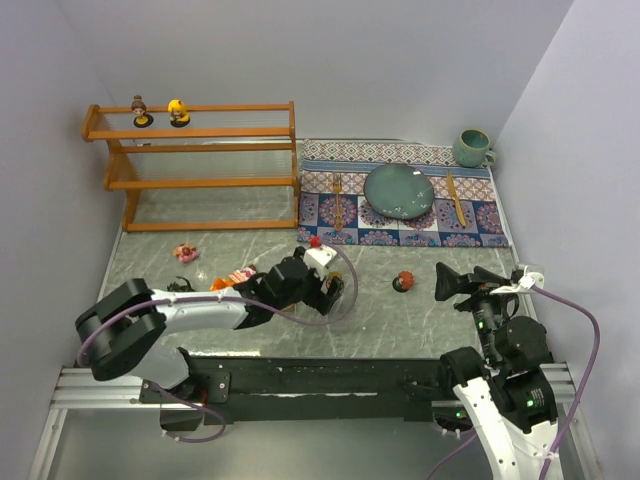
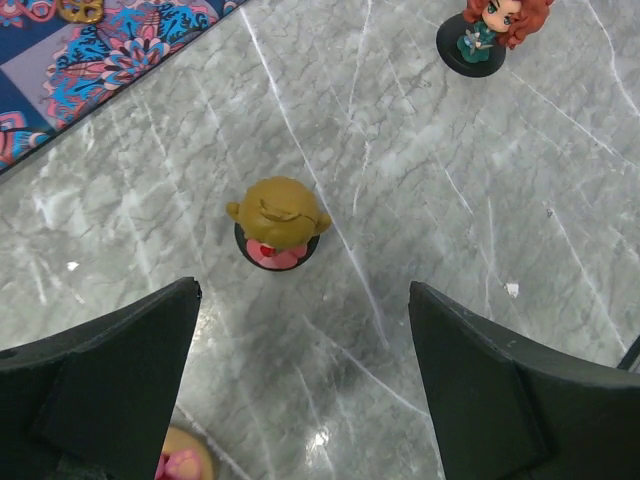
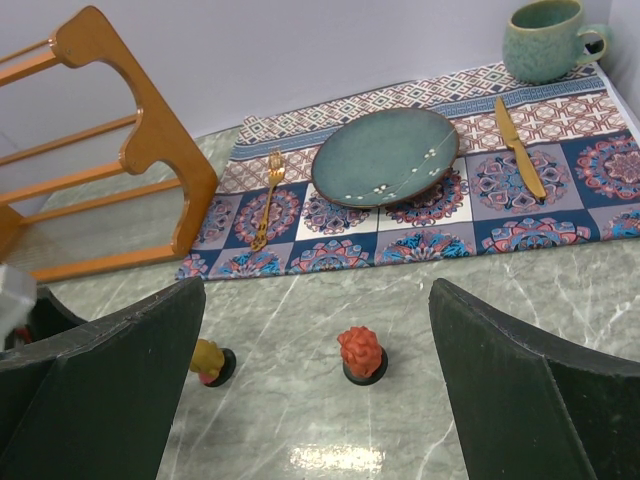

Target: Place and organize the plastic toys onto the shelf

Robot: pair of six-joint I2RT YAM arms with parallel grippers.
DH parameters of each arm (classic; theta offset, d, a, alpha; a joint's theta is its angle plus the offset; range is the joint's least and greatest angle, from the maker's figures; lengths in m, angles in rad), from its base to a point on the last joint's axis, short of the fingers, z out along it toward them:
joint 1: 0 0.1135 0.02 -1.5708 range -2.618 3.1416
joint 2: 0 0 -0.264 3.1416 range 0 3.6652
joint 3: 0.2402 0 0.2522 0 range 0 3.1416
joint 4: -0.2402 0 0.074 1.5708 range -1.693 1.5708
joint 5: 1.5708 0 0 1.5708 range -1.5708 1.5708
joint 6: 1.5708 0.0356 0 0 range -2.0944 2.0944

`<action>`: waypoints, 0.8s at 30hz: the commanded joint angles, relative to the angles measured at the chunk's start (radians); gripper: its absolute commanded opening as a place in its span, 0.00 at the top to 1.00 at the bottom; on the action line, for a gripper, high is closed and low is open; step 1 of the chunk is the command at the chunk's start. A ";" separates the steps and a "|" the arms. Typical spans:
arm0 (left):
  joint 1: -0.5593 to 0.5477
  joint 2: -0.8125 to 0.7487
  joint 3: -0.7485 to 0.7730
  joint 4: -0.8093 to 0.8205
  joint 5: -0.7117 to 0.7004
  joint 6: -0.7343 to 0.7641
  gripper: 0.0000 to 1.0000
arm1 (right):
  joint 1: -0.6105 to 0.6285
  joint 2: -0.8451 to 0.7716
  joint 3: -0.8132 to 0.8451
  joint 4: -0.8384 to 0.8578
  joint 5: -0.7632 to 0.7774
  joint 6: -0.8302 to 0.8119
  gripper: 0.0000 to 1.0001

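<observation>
Just ahead of your left gripper (image 2: 302, 295), whose jaws stand spread wide with nothing in them, a blond doll (image 2: 278, 225) on a dark base stands upright on the marble table (image 2: 450, 200) at about 12 o'clock, clear of both fingers. A red-haired doll (image 2: 482, 25) stands farther off at 1 o'clock. Your right gripper (image 3: 318, 300) is likewise wide apart and empty, with that red-haired doll at its 12 o'clock. Only two toys, a brown-haired figure (image 1: 141, 110) and a yellow figure (image 1: 179, 112), stand on the top tier of the shelf (image 1: 200, 183), at 10 o'clock from your left gripper, so by the look of it you have most of the job left. A pink toy (image 1: 185, 252) and an orange toy (image 1: 238, 276) lie on the table near 9 o'clock, short of the shelf. The placemat (image 1: 400, 232) with plate (image 1: 398, 190), fork (image 1: 337, 200), knife (image 1: 455, 198) and teal mug (image 1: 472, 148) lies at 1 o'clock, just beside the shelf's right end. Your way to the shelf looks open, though a swing leftward would probably pass over those loose toys.
</observation>
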 commanded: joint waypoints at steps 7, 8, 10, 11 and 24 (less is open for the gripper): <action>-0.009 0.124 -0.027 0.299 -0.046 0.044 0.17 | 0.002 -0.212 0.003 0.023 -0.004 -0.008 0.00; -0.009 0.133 -0.026 0.308 -0.057 0.044 0.19 | 0.002 -0.212 0.003 0.024 -0.004 -0.008 0.00; -0.009 0.155 -0.029 0.337 -0.071 0.044 0.23 | 0.004 -0.212 0.003 0.023 -0.004 -0.010 0.00; -0.009 0.162 -0.029 0.343 -0.083 0.047 0.23 | 0.002 -0.212 0.003 0.023 -0.004 -0.010 0.00; -0.007 0.254 -0.012 0.391 -0.095 0.055 0.33 | 0.002 -0.209 0.003 0.023 -0.007 -0.011 0.00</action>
